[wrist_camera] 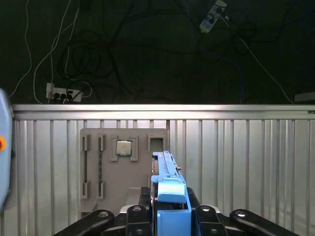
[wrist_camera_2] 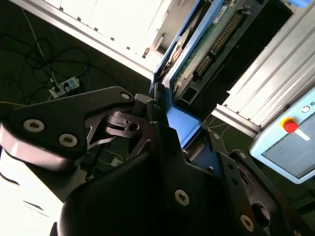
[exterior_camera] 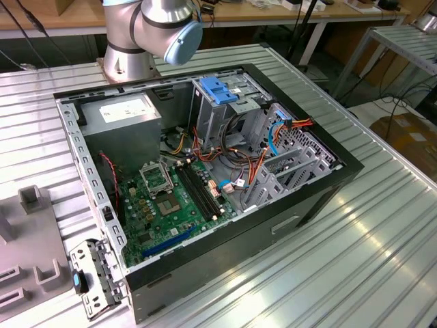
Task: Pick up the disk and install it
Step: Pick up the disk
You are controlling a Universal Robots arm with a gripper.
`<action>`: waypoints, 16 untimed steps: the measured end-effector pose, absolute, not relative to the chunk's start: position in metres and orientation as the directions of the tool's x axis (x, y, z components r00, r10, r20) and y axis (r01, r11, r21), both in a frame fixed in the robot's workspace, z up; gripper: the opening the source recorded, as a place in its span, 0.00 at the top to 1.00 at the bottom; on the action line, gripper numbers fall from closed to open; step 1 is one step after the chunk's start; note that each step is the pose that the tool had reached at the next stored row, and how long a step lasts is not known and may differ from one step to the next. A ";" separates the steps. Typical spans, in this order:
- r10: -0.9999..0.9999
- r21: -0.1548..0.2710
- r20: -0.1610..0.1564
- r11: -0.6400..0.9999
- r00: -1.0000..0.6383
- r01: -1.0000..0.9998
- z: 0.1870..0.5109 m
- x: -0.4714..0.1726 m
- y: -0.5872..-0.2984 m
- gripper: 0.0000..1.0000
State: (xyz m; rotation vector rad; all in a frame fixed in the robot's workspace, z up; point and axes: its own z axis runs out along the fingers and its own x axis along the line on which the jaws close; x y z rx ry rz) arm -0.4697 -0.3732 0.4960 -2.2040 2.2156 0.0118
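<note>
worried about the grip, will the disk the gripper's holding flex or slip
Probably stiff: the disk looks like a solid slab with a circuit board, standing straight out of the gripper without sagging. Its blue plastic rails look smooth, so it may slip. The bare board is likely fragile.

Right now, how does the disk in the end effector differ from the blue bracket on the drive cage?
The disk is clamped in the end effector; the blue bracket sits atop the drive cage. The disk shows a green circuit board; the bracket is all blue. Both have blue plastic.
</note>
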 end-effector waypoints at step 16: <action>-1.000 -0.006 -0.017 0.005 -0.005 -1.000 0.496 -0.462 -0.373 0.63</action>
